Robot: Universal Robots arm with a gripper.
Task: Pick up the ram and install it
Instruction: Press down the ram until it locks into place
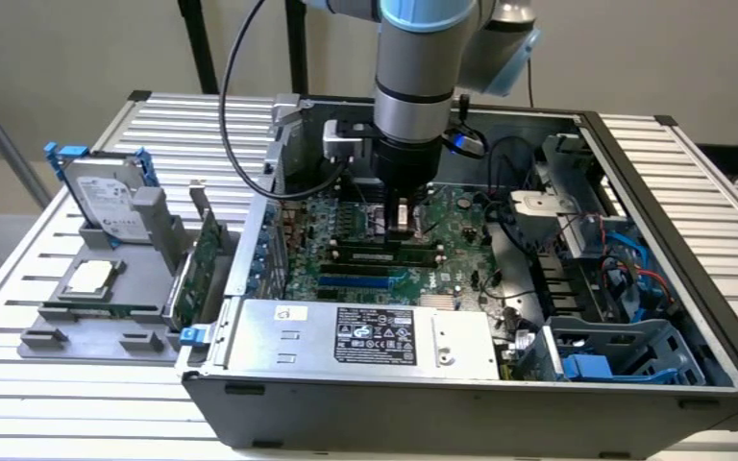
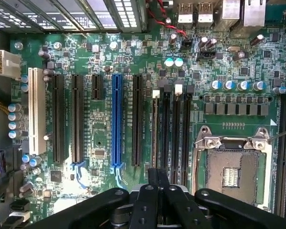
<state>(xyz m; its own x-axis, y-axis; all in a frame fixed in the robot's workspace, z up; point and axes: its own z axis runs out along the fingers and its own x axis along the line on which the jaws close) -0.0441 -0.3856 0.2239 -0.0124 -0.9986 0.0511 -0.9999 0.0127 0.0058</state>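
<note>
Your gripper [image 1: 402,219] hangs low inside the case [image 1: 676,173] over the motherboard [image 2: 105,143], fingers [image 2: 152,191] drawn together with nothing visibly between them, probably so they can press rather than grasp. The ram [image 1: 376,254] appears to stand edge-up in its slot, just at the gripper's 7 o'clock in the exterior view, beside the blue slot [image 1: 362,280].

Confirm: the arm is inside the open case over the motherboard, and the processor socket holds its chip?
No. The wrist view shows the processor socket empty; the arm is indeed inside the case, over the motherboard.
</note>
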